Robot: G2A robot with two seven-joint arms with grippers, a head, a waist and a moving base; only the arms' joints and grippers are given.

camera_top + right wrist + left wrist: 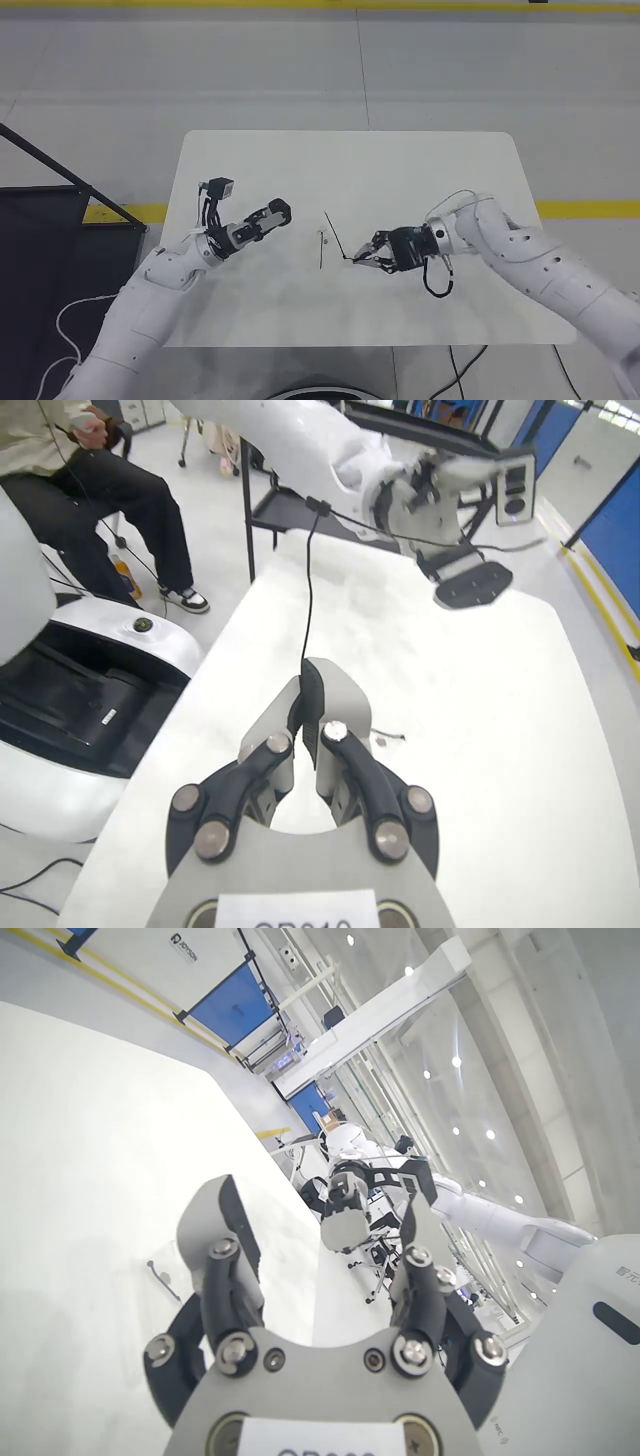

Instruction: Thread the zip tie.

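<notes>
Left gripper [275, 213]: your left side hangs over the table [450, 170] with its fingers spread wide, holding nothing.
Loose strip [321, 252]: a thin black piece lies flat on the table between your two grippers, and neither touches it.
Zip tie [335, 235]: pinched at one end, with its free length slanting away above the table.
Right gripper [362, 257]: clamped tight on that end.
Progress: you have the tie in hand, and though no loop shows, the threading itself looks done.
</notes>
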